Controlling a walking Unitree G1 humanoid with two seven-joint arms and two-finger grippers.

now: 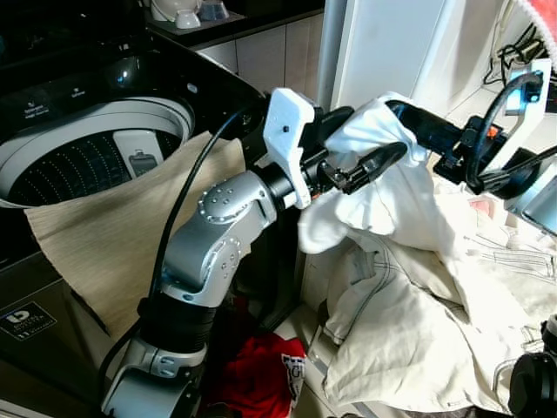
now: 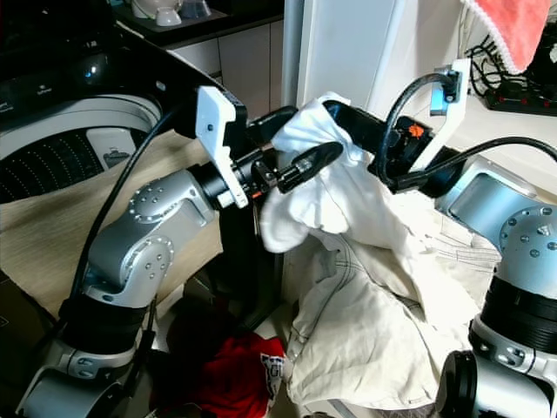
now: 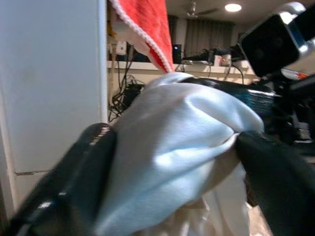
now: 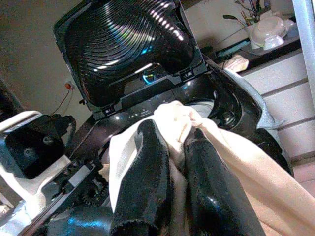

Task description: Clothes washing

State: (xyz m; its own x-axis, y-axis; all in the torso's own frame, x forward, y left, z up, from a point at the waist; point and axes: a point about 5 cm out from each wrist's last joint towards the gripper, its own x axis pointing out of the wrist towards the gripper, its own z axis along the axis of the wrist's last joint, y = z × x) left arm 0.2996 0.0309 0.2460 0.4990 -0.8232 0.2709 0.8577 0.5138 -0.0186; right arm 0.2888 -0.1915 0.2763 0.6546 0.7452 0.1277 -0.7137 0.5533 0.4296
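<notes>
I see my left gripper (image 1: 370, 170) with its two black fingers spread wide around a bunched white cloth (image 1: 374, 205), one finger (image 3: 64, 187) on each side. My right gripper (image 2: 344, 113) pinches the top of the same cloth with its fingers (image 4: 147, 182) almost together. The cloth hangs between them, soft and full of folds, above a pile of cream clothes (image 1: 418, 331). The black washing machine (image 1: 96, 157) stands open to the left, a beige cloth (image 1: 113, 244) draped over its edge.
</notes>
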